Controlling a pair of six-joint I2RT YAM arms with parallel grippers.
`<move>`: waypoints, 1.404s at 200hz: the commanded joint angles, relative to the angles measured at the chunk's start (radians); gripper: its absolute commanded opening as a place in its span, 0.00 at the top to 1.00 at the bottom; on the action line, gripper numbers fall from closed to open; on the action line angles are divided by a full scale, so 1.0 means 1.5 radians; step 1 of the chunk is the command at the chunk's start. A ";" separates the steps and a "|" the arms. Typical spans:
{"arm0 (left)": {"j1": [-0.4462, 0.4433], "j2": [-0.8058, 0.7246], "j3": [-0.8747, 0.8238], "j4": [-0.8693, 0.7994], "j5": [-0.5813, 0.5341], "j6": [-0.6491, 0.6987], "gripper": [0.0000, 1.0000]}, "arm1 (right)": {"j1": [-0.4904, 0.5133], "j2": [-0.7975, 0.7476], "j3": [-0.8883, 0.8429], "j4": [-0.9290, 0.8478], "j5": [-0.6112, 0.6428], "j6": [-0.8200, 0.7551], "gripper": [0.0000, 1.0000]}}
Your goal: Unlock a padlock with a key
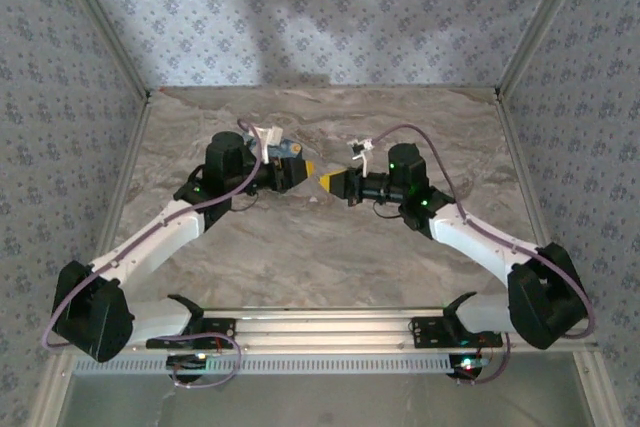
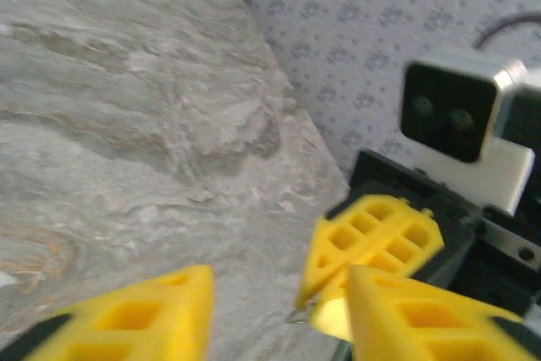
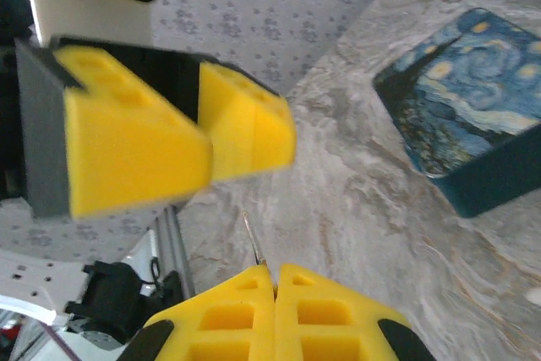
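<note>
Key (image 3: 252,243), a thin metal sliver, sticks out from between the right fingers (image 3: 245,314), which are pressed flat together on its base with no gap between them; only its narrow blade shows, pointing toward the left fingers (image 3: 127,150) just beyond it.

Seen from above, both arms reach in over the grey marbled worktop (image 1: 300,257) and meet near its middle, yellow tips facing each other and almost touching; the left arm comes from the left, the right arm from the right.

In the left wrist view the left fingers stand well apart, one at the lower left and one at the lower right, with nothing gripped between them; the closed right fingers poke into that gap from the far side, a small metal tip glinting at their lower edge; a paler yellow patch beside it is too blurred to name.

Blue box (image 3: 473,99) with a swirling night-sky picture lies flat on the worktop, off to the side and well apart from both sets of fingers.
</note>
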 commanded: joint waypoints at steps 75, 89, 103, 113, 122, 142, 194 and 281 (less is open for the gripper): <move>0.072 0.218 0.253 -0.312 -0.265 0.240 0.27 | -0.021 -0.137 -0.028 -0.299 0.284 -0.096 1.00; 0.072 0.272 0.292 -0.329 -0.271 0.259 0.27 | -0.022 -0.146 -0.032 -0.319 0.304 -0.096 1.00; 0.071 0.321 0.330 -0.350 -0.271 0.273 0.27 | -0.023 -0.153 -0.038 -0.334 0.318 -0.094 1.00; 0.068 0.351 0.356 -0.367 -0.274 0.283 0.27 | -0.025 -0.158 -0.042 -0.341 0.325 -0.092 1.00; 0.065 0.373 0.375 -0.379 -0.281 0.289 0.27 | -0.026 -0.162 -0.046 -0.345 0.329 -0.090 1.00; 0.054 0.408 0.402 -0.398 -0.290 0.301 0.27 | -0.029 -0.168 -0.053 -0.350 0.337 -0.086 1.00; 0.036 0.477 0.439 -0.431 -0.299 0.313 0.27 | -0.038 -0.167 -0.058 -0.349 0.333 -0.080 1.00; -0.010 0.488 0.405 -0.425 -0.304 0.291 0.27 | -0.091 -0.190 -0.065 -0.367 0.296 -0.056 1.00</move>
